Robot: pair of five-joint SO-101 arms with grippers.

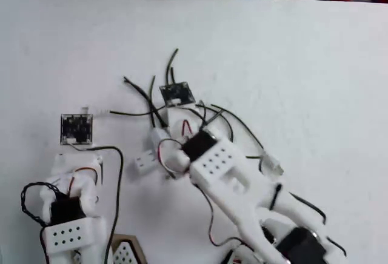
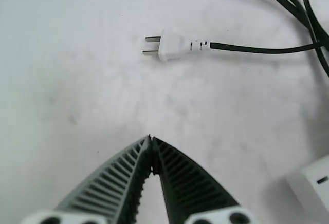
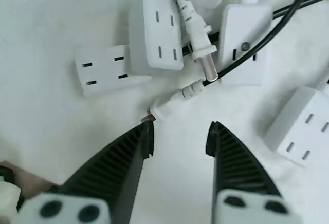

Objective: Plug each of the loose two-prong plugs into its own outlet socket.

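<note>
My left jaws are pressed together on nothing. My right jaws stand spread and hold nothing either.

From the high view, my left arm (image 1: pixel 66 215) sits at the near-left of the worktop (image 1: pixel 303 52). A white two-prong plug (image 1: pixel 97 113) lies just beyond its tip, and its black cord (image 1: pixel 130 114) runs toward the tangle in the middle. My right arm (image 1: pixel 230 176) reaches over that tangle, with an outlet block (image 1: pixel 143 161) beside it. A side plug (image 1: pixel 273 166) lies loose near the arm's other flank.

In the left wrist view, the two-prong plug (image 2: pixel 172 47) lies flat, well ahead of my closed tips, with its prongs (image 2: pixel 151 45) pointing away from the cord (image 2: pixel 267 49). The corner of an outlet block (image 2: pixel 313 183) lies nearer to me.

In the right wrist view, a small plug (image 3: pixel 160 110) with a ribbed collar (image 3: pixel 190 89) lies just ahead of one fingertip (image 3: pixel 146 131). Four blocks ring it (image 3: pixel 105 70) (image 3: pixel 159 23) (image 3: pixel 241 29) (image 3: pixel 300 126), and every slot I can see is empty. A crossing plug (image 3: pixel 198 26) lies between two of them.

These plugs look light, hard and smooth, and I expect the springy cords to tug them askew. I would pinch across the flat body just behind the prongs, not on the collar. The blocks will probably slide when pushed, so one needs bracing.
</note>
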